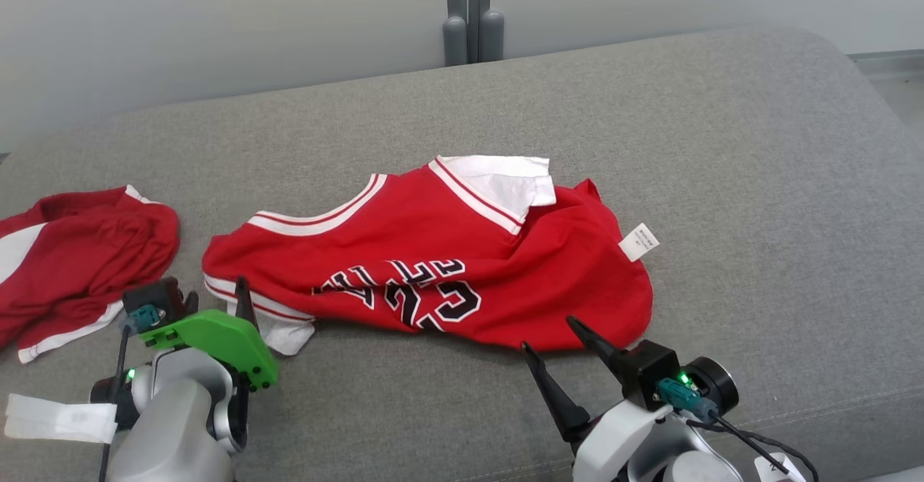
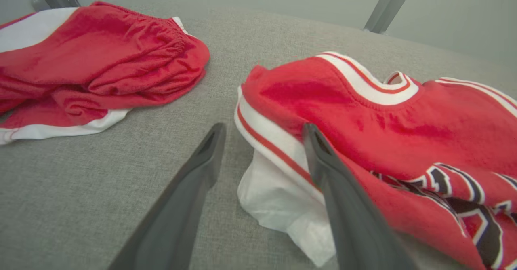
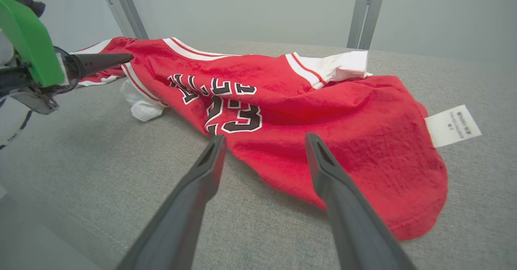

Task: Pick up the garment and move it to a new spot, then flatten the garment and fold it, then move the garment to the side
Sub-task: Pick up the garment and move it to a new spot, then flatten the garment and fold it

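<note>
The red jersey [image 1: 447, 251] is flanked, strap and hem, by left pincer [image 2: 263, 130] and right pincer [image 3: 264, 138], both released, likely for flattening.

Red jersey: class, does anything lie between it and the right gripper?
Nothing visible does. The open right gripper points at the red jersey and its near hem, with just the grey cushion beneath them.

Grey cushion [image 1: 722, 143] under red jersey [image 1: 433, 265], red shorts [image 1: 79, 251]
</note>
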You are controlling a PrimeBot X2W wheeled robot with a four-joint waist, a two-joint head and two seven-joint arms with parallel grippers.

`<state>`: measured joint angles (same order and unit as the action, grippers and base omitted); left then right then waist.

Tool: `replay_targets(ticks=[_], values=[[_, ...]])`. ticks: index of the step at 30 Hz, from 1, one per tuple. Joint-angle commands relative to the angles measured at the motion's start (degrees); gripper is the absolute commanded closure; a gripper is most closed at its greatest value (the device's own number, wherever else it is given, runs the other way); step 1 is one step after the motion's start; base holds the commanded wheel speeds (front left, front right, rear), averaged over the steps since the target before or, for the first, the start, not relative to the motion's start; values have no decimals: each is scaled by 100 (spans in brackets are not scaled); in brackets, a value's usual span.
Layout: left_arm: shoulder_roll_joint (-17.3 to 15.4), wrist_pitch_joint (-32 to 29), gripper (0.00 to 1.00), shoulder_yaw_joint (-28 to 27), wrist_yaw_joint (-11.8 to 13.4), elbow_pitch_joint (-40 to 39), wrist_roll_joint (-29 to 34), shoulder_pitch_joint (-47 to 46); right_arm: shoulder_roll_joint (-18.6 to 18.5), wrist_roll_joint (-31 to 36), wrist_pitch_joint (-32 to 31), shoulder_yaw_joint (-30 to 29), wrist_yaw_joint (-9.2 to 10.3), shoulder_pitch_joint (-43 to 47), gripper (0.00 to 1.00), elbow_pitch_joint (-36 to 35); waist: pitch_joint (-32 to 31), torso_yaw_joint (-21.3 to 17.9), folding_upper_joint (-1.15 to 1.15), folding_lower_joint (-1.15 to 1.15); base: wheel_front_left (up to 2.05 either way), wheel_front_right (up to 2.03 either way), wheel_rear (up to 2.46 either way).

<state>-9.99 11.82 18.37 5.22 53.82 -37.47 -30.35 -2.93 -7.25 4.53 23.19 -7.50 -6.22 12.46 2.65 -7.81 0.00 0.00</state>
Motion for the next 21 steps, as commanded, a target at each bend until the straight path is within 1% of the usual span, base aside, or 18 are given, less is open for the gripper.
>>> replay_targets(ticks=[1, 2, 5, 6, 8, 9, 12, 14, 17, 21], values=[[-117, -251, 0, 81, 110, 25, 49, 148, -5, 5, -14, -51, 2, 88, 0, -30, -94, -41, 0, 0, 0, 0, 0], [-117, -251, 0, 81, 110, 25, 49, 148, -5, 5, -14, -51, 2, 88, 0, -30, -94, -41, 0, 0, 0, 0, 0], [-315, -862, 0, 295, 328, 134, 226, 220, -5, 19, -30, -120, 2, 158, 0, -50, -160, -62, 0, 0, 0, 0, 0], [-401, -1150, 0, 425, 533, 112, 379, 175, -4, 26, -35, -160, 2, 199, 0, -73, -184, -74, 0, 0, 0, 0, 0], [-501, -1374, 0, 471, 716, 8, 437, 98, -4, 30, -31, -201, 2, 245, 0, -84, -200, -85, 0, 0, 0, 0, 0], [-543, -1440, 0, 475, 746, -103, 438, 46, -2, 30, -32, -214, 2, 261, 0, -92, -207, -99, 0, 0, 0, 0, 0], [-575, -1594, 0, 522, 680, -553, 435, -81, -1, 30, -30, -236, 2, 291, 0, -124, -193, -163, 0, 0, 0, 0, 0], [-586, -1737, 0, 622, 714, -828, 529, -203, 0, 14, -29, -219, 2, 284, 0, -133, -152, -242, 0, 0, 0, 0, 0], [-533, -2111, 0, 796, 720, -1158, 629, -470, 1, -2, -34, -175, 2, 204, 0, -163, -19, -426, 0, 0, 0, 0, 0], [-533, -2787, 0, 1075, 530, -1273, 734, -882, 3, -11, -6, -147, 2, 54, 0, -168, 217, -732, 0, 0, 0, 0, 0]])
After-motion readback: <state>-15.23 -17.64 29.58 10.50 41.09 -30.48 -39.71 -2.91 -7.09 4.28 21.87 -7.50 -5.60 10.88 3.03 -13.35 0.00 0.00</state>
